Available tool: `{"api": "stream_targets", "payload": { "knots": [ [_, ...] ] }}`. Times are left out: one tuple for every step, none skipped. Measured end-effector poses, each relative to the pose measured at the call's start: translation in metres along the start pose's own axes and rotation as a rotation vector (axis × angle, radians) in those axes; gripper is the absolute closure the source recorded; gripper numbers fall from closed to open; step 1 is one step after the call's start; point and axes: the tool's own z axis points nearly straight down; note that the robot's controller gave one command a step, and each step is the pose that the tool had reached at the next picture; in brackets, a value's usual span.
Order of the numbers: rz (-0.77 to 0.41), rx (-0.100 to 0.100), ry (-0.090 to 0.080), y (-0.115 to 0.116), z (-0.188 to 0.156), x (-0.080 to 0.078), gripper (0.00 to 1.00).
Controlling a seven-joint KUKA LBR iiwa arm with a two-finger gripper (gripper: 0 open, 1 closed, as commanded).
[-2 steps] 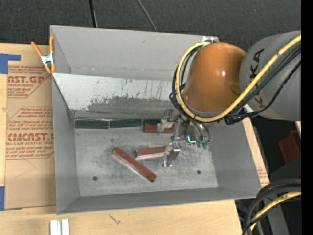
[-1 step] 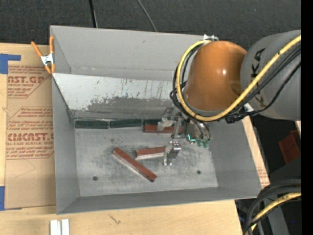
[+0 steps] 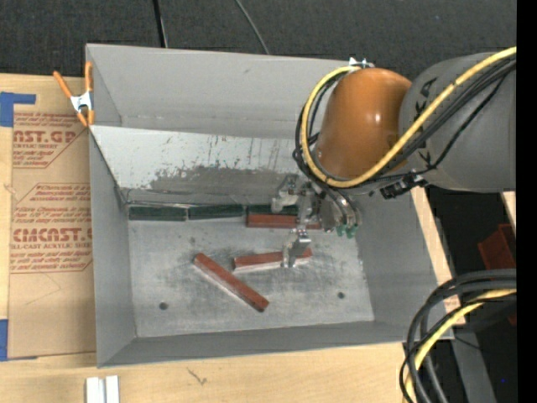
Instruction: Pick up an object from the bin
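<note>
While the arm leans in over the bin's (image 3: 107,250) right edge, its gripper (image 3: 297,240) sits low at the right end of a pale red bar (image 3: 256,263) near the floor's middle (how wide it stands, I cannot tell). A brown bar (image 3: 268,220) lies just behind, a red bar (image 3: 231,282) nearer the front edge, and dark green bars (image 3: 185,212) along the back edge.
</note>
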Motion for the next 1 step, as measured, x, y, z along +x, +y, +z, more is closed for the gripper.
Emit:
{"api": "stream_targets", "payload": {
  "knots": [
    [-0.129,0.000,0.013,-0.0068,0.0988,0.0062,1.00]
  ]
}}
